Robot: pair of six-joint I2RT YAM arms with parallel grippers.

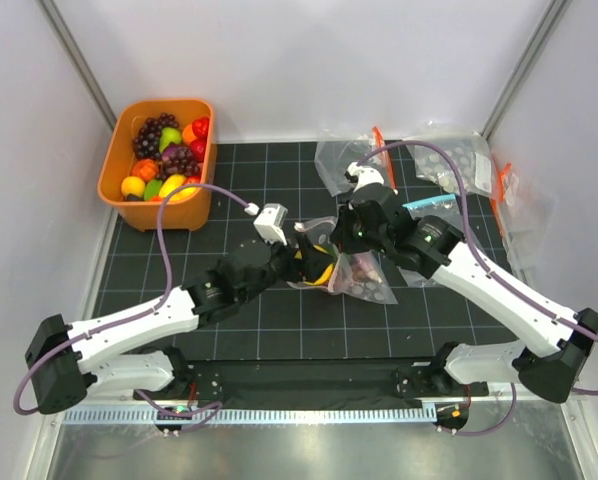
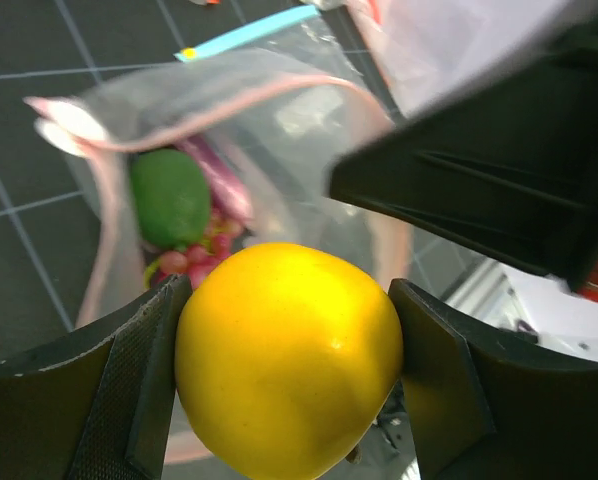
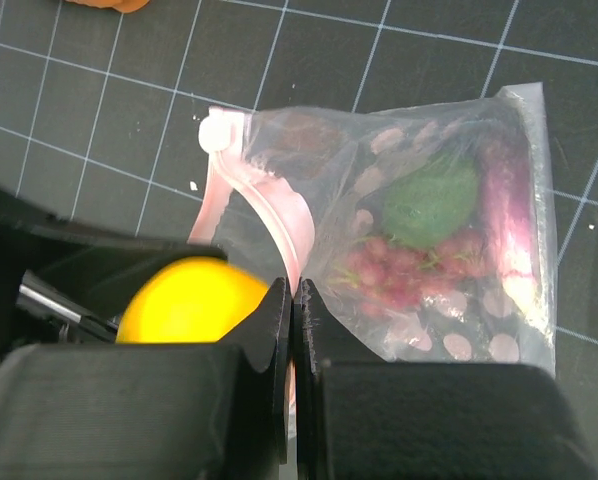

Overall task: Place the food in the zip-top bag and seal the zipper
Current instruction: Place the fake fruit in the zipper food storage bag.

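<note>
Left gripper [image 2: 285, 335] spread wide, clamped on the glossy yellow toy lemon [image 2: 289, 390], right at the mouth of the crinkly clear zip-top bag [image 3: 434, 140] on the black grid mat [image 3: 79, 100]. Right gripper [image 3: 294, 300] fully closed, pinching the bag's pink zipper strip [image 3: 279, 215]. Green toy piece [image 3: 429, 205] and red toy grapes [image 3: 399, 270] lie inside.

Right gripper [image 3: 295, 300] pinched together on the pink zipper [image 3: 279, 215] of the clear zip-top bag [image 3: 314, 150], green piece [image 3: 431, 205], red grapes [image 3: 409, 265] and purple piece [image 3: 506, 200] inside, yellow lemon [image 3: 184, 300] just left of the gripper, black gridded counter [image 3: 109, 110] beneath
</note>
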